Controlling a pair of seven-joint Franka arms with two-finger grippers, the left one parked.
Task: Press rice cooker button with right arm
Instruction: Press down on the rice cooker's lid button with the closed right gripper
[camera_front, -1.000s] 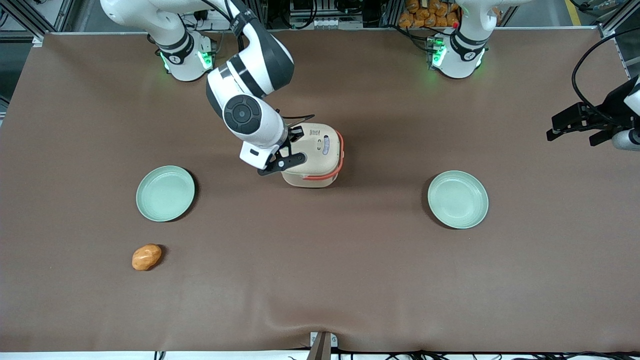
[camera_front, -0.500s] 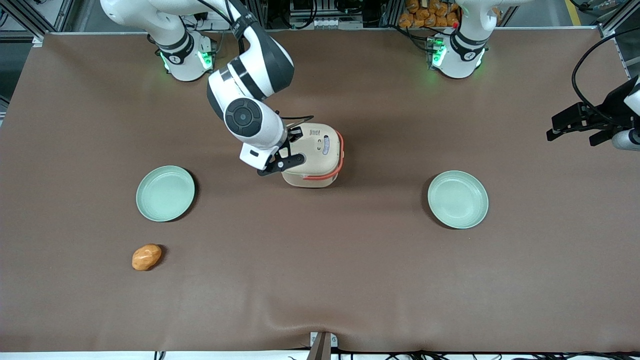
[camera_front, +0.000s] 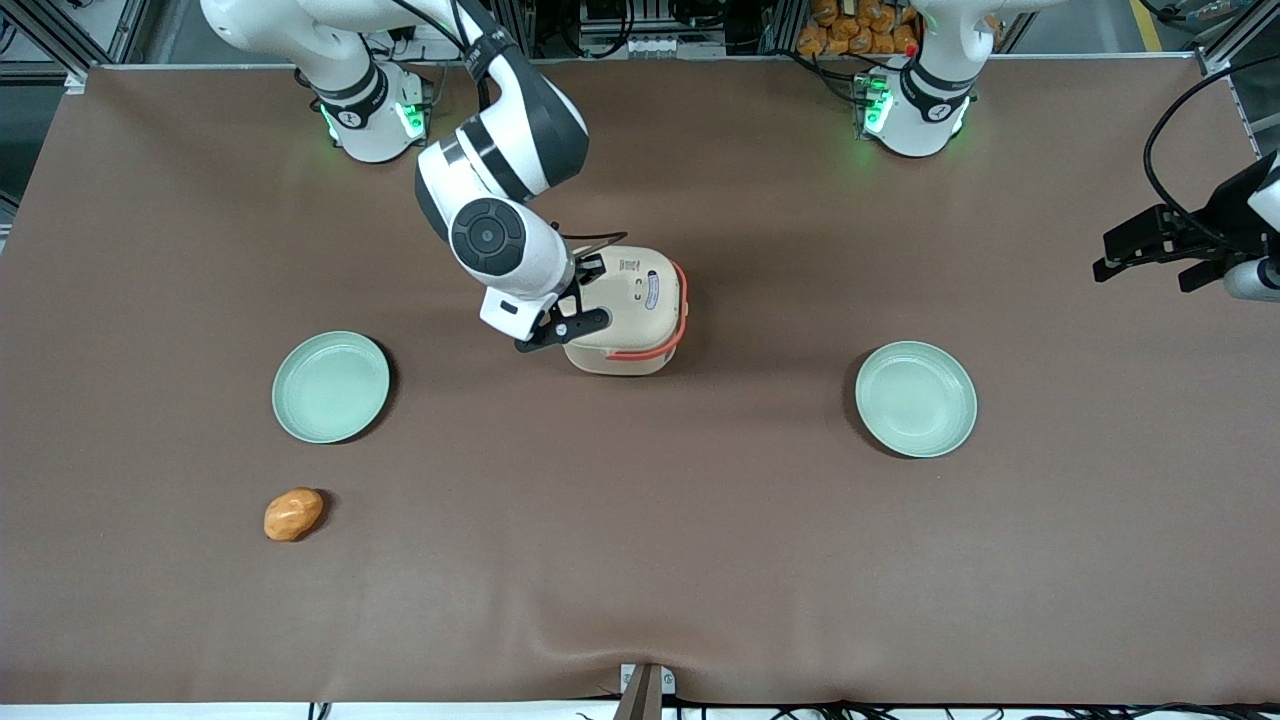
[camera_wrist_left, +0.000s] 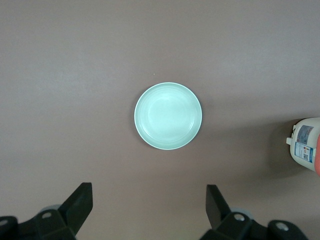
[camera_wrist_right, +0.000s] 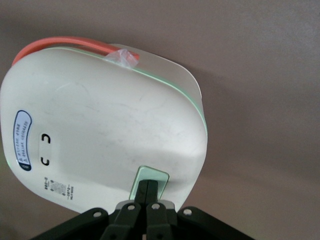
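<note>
The cream rice cooker (camera_front: 632, 308) with a coral-orange band stands mid-table, lid closed; it fills the right wrist view (camera_wrist_right: 100, 125). Its small pale-green button (camera_wrist_right: 155, 176) sits on the lid near the edge toward the working arm's end. The right arm (camera_front: 500, 150) reaches over that edge. My gripper (camera_wrist_right: 149, 186) is shut, fingers together, its tips resting on the button; in the front view it (camera_front: 592, 272) sits on the lid. The oval bluish label (camera_wrist_right: 22, 140) lies on the lid, apart from the tips.
Two pale green plates lie on the brown table: one (camera_front: 331, 387) toward the working arm's end, one (camera_front: 915, 398) toward the parked arm's end, also in the left wrist view (camera_wrist_left: 168, 116). An orange-brown lump (camera_front: 293, 514) lies nearer the front camera than the first plate.
The right arm's wrist has shifted very slightly; the gripper stays shut on the lid at the button. The cooker and plates have not moved.
</note>
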